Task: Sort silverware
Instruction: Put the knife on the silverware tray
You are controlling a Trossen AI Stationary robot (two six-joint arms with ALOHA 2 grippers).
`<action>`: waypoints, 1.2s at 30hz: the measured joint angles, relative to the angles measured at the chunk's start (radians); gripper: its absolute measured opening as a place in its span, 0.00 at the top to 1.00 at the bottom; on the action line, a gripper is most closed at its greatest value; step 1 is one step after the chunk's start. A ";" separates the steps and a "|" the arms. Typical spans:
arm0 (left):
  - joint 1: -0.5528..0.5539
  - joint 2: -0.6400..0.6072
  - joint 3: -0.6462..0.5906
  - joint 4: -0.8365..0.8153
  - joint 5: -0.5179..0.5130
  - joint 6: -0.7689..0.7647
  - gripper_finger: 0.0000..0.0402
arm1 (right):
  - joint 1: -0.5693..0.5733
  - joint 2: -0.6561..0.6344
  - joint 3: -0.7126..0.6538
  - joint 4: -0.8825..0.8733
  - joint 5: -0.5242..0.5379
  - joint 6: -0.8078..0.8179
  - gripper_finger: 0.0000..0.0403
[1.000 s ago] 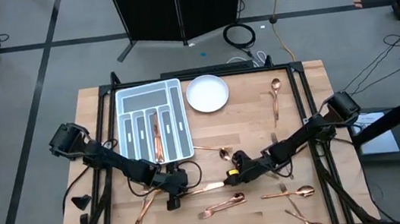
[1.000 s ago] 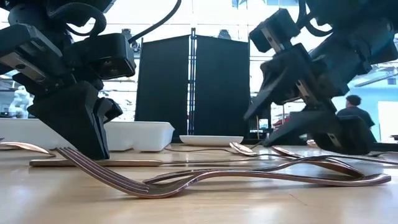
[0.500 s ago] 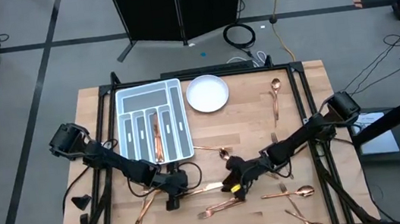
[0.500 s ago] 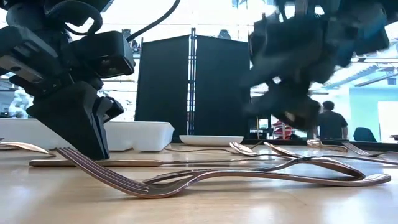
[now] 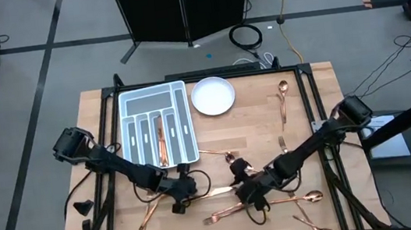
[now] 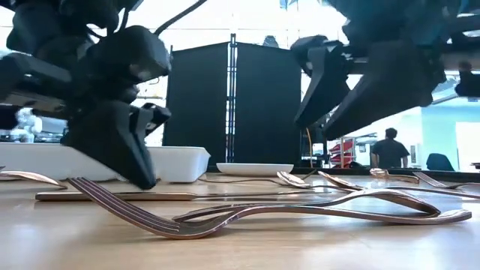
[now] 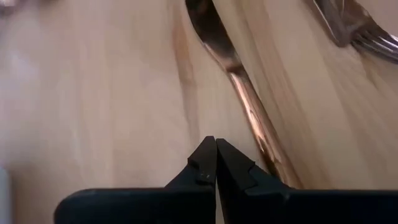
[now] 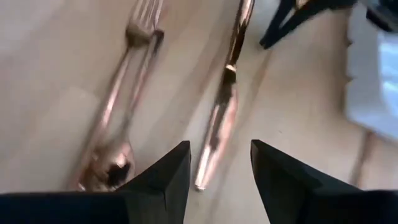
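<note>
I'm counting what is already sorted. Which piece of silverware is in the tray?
Only the copper piece lying lengthwise in one of the narrow middle slots of the grey tray; every other piece lies loose on the wooden table.

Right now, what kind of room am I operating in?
Most likely a robotics lab or workshop, not a kitchen: a wooden table on a taped concrete floor, cables coiled beside a black partition, and a person in an open workspace beyond.
</note>
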 joint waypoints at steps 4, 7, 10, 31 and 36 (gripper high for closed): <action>-0.005 -0.002 0.022 -0.001 -0.034 0.059 1.00 | 0.027 0.012 0.000 -0.046 0.123 -0.181 0.60; -0.029 -0.004 0.046 -0.040 -0.067 0.107 1.00 | 0.042 0.035 0.000 -0.050 0.183 -0.275 0.60; -0.072 -0.030 0.078 -0.132 -0.085 0.117 1.00 | 0.045 0.073 0.000 -0.050 0.187 -0.295 0.60; -0.257 -0.089 0.041 -0.323 -0.138 -0.259 1.00 | 0.042 0.165 0.000 0.005 0.289 -0.259 0.60; -0.255 -0.053 0.038 -0.304 -0.138 -0.254 1.00 | 0.042 0.165 0.000 0.005 0.289 -0.254 0.60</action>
